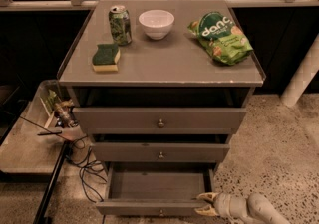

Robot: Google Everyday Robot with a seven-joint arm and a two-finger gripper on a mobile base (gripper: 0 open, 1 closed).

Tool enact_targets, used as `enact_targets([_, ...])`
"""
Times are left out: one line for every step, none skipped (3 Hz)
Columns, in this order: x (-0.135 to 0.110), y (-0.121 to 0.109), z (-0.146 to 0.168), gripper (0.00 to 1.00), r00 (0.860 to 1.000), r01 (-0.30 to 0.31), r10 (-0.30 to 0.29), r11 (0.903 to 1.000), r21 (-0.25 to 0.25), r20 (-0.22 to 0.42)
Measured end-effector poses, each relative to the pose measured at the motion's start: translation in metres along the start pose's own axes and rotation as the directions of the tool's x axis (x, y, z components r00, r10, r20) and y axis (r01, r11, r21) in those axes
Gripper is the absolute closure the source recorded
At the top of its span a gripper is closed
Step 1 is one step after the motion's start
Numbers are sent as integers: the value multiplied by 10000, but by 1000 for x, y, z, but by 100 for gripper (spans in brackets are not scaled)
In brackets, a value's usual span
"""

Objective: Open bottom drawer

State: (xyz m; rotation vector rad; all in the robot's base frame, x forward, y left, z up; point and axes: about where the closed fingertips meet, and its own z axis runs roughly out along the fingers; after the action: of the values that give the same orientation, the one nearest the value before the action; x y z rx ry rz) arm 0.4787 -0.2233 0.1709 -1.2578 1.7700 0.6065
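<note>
- I had the gripper (202,204) low in the frame, at the right end of the bottom drawer's front. It was pale and rounded, and its two tapered fingers were spread apart, one above the other. I could not tell whether they touched the front.
- The bottom drawer (158,187) stood pulled out directly left of the gripper. It showed a shallow, flat-floored grey tray behind a plain matte grey front.
- A small round metal knob (161,213) sat at the centre of that front, left of the gripper.
- Above the gripper and to its left, the middle drawer (124,152) and the top drawer (119,118) were shut. They had the same flat grey fronts, each with a small metal knob.
- Far above the gripper, the smooth grey desk (169,61) carried four things.
- These were a green metal can (120,25), a glossy white round bowl (156,24) and a sponge (106,57) with a rough green top on a yellow base.
- The fourth was a crinkled green bag (220,36) with "danc" in white letters, almost straight above the gripper.
- Right of the gripper and above it, the floor (284,153) was speckled like terrazzo.
- Dark cables (82,168) looped well to its left.
</note>
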Motion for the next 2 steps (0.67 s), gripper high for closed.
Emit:
enact_targets([-1,0,-1,100,10000,0,0,10000,-3,-1])
enact_targets([3,9,-4,100,10000,-87,87,10000,40,28])
